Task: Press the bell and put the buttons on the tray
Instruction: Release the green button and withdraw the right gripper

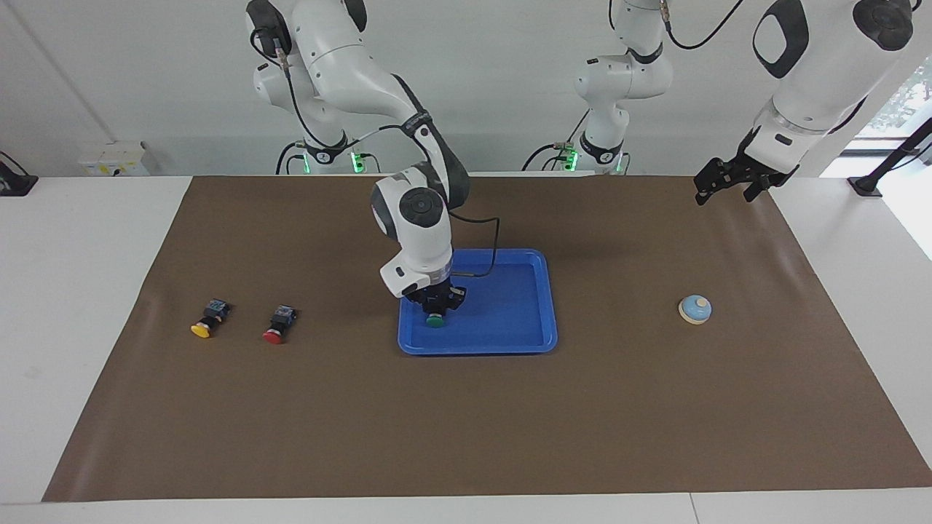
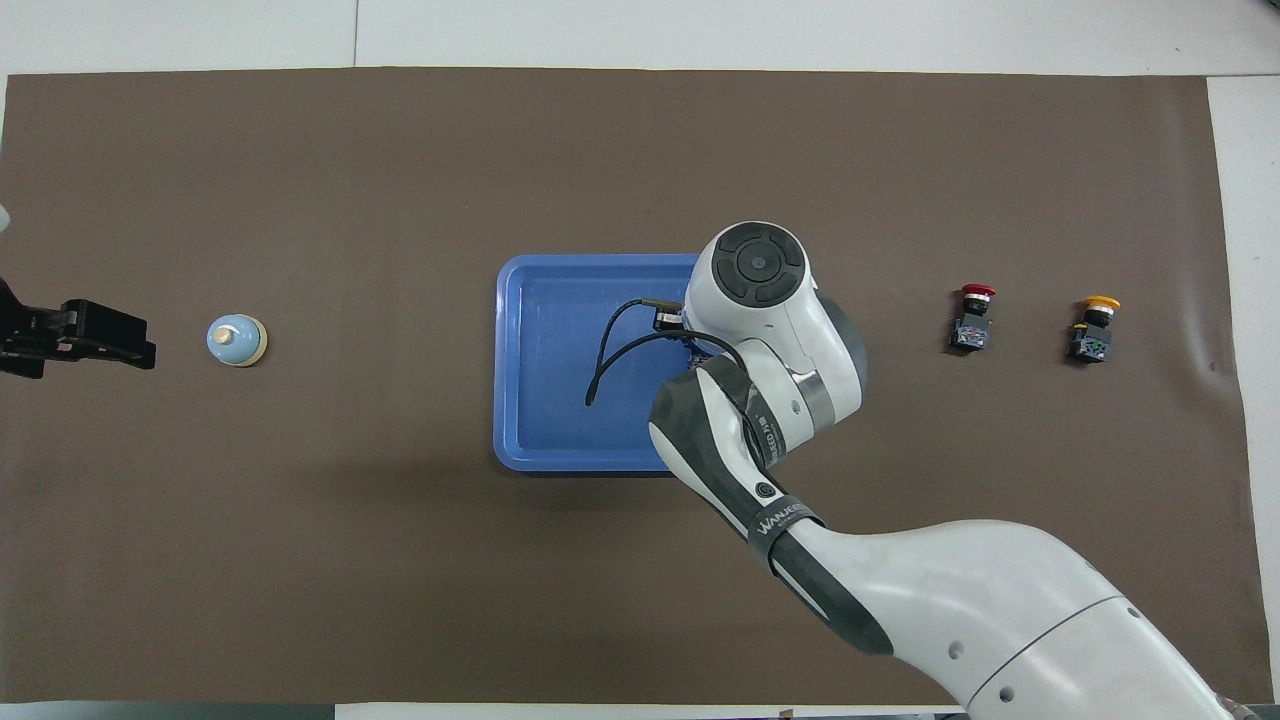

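The green button lies in the tray, cap away from the robots, under the right pincer, whose grip I cannot tell.

bell: blue dome, upright on mat | green button: in blue tray | red button, yellow button: lying on mat, side by side

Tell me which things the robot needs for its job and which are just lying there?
Needed for the job:
green button
red button
yellow button
blue tray
bell

Just lying there:
brown mat
white box at the table's edge
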`<state>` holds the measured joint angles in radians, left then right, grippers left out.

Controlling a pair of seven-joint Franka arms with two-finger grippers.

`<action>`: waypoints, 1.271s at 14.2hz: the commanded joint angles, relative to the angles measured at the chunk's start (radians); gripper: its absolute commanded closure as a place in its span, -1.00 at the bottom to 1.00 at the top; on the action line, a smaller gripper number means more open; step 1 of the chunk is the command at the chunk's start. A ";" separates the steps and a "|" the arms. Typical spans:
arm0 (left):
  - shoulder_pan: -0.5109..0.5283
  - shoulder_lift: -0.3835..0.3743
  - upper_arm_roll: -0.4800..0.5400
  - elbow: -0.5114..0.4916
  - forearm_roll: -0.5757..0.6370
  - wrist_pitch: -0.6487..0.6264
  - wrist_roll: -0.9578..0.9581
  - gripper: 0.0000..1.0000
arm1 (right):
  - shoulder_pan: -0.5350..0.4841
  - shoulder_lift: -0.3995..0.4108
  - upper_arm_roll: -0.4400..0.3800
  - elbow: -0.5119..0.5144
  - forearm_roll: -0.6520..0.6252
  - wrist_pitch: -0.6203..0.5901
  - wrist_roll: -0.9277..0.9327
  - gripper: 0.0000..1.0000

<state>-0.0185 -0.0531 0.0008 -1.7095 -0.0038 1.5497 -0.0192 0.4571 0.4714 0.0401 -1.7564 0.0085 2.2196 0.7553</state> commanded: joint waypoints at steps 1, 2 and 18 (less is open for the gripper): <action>-0.003 -0.010 0.005 0.002 -0.001 -0.002 -0.004 -1.00 | -0.011 -0.031 0.004 0.014 0.005 -0.050 0.036 -1.00; -0.003 -0.010 0.005 0.002 -0.001 -0.002 -0.004 -1.00 | -0.020 -0.048 0.001 0.040 0.005 -0.093 0.035 -1.00; -0.005 -0.011 0.005 0.001 -0.001 -0.002 -0.004 -1.00 | -0.506 -0.218 -0.011 -0.221 -0.027 0.003 -0.475 -1.00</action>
<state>-0.0185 -0.0532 0.0008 -1.7095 -0.0038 1.5497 -0.0191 -0.0366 0.2742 0.0141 -1.8801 -0.0024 2.1207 0.2960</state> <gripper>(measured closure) 0.000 0.000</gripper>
